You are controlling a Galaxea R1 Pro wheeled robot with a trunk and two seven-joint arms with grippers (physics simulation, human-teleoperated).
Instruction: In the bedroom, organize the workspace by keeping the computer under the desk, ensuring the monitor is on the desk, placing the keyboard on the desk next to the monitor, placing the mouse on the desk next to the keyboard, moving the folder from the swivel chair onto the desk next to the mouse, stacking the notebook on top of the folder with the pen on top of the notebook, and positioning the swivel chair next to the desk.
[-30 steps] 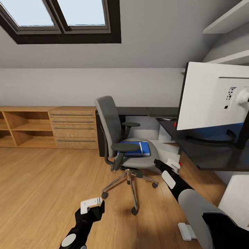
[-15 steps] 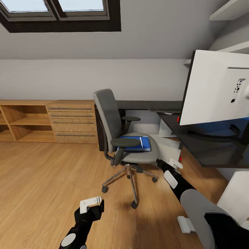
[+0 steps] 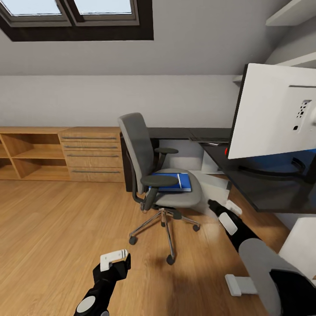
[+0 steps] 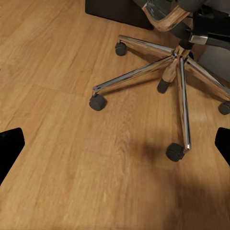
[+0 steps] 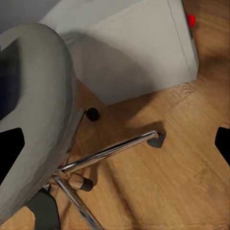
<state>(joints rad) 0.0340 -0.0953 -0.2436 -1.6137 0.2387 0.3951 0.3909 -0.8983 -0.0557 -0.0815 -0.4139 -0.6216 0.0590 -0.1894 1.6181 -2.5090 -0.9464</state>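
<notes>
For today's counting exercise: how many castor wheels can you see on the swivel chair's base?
3 in the left wrist view: far, left, near. A fourth is cut off at the frame's edge.

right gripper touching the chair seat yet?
Apart. In the head view the right gripper sits clear of the swivel chair seat's edge, with floor showing between. In the right wrist view the fingers flank open space beside the seat, gripping nothing.

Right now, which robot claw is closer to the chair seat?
The right claw, reaching beside the grey swivel chair seat holding the blue folder. The left claw hangs lower, over bare floor.
</notes>
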